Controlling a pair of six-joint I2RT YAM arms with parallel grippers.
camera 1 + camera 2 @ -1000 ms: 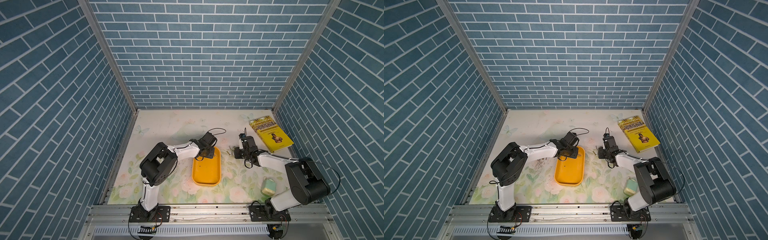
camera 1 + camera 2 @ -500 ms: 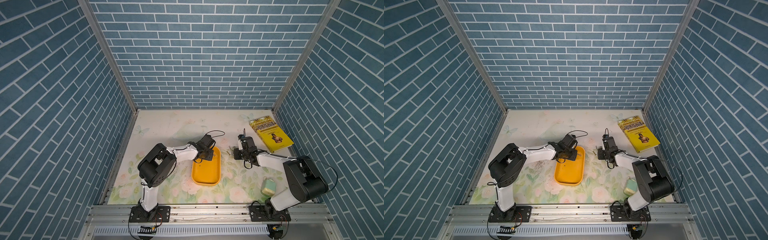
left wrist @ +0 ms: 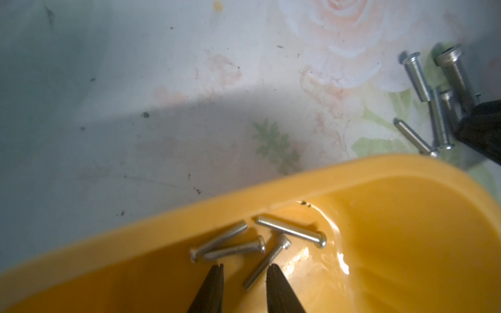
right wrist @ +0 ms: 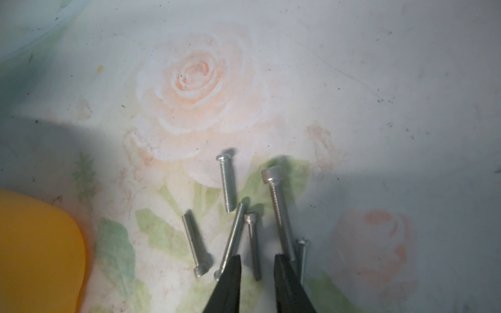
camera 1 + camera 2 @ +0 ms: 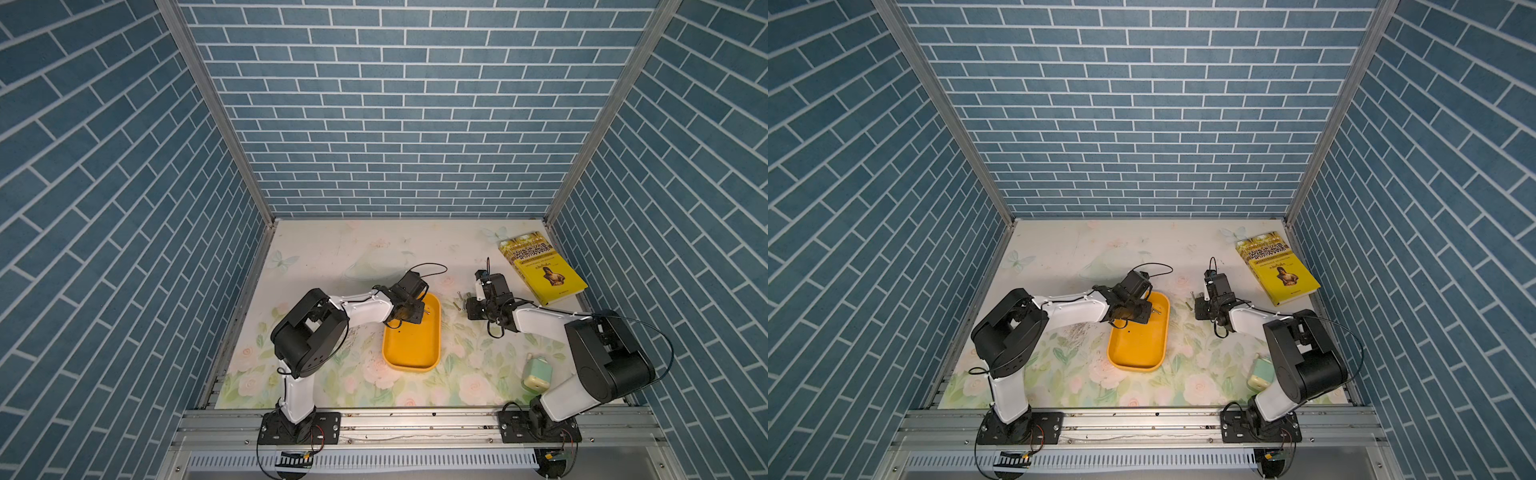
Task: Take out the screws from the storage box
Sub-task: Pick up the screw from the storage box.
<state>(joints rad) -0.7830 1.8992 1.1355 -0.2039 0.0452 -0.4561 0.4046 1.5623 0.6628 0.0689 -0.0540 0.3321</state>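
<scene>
The left end effector (image 3: 245,268) is straddling a screw (image 3: 267,261) with jaws spread, down in the box (image 3: 406,244) corner where four are lying, probably lining up a pinch. The right end effector (image 4: 257,257), also spread, is hovering over screws (image 4: 280,214) gathered on the bench (image 4: 379,81).

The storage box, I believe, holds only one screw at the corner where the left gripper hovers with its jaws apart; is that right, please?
Not quite: the storage box holds four screws at that corner, not one, as the left wrist view shows. The left gripper does hover there with its jaws apart.
</scene>
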